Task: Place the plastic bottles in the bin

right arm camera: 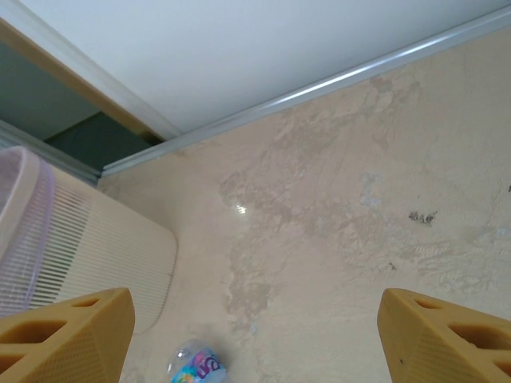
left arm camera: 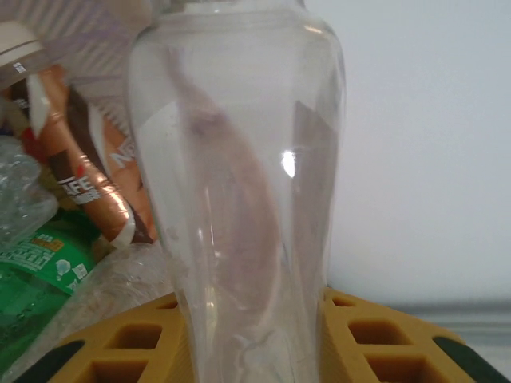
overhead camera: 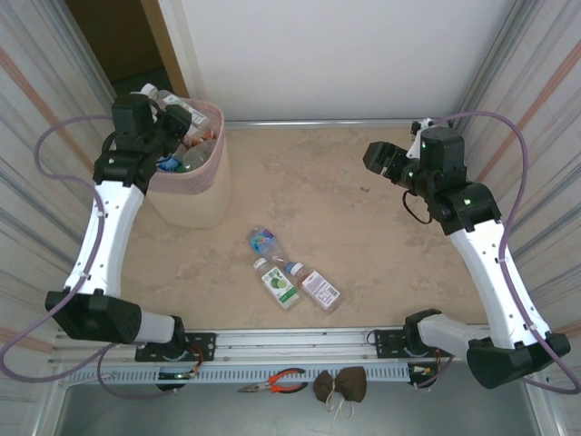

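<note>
Left wrist: the left end effector (left arm camera: 254, 339) clamps a clear bottle (left arm camera: 239, 159), mid-frame, over the bin (overhead camera: 204, 193). The right end effector (right arm camera: 255, 339) is spread apart.

The left arm (overhead camera: 104, 227) reaches far forward, and the left gripper (left arm camera: 247, 323) is pinched on a clear bottle (left arm camera: 239, 159) (yellow fingers (left arm camera: 375, 335) either side of it). The right arm (overhead camera: 490, 263) angles inward, the right gripper (right arm camera: 255, 335) gaping wide.

The pink mesh bin (overhead camera: 204, 195) at far left holds several bottles (overhead camera: 186, 150); a clear bottle (left arm camera: 239, 199) stands upright over them. Lying sideways on the table (overhead camera: 390, 263): a blue-labelled bottle (overhead camera: 263, 241), a green-labelled bottle (overhead camera: 280, 282) and a pink-labelled bottle (overhead camera: 320, 291).
</note>
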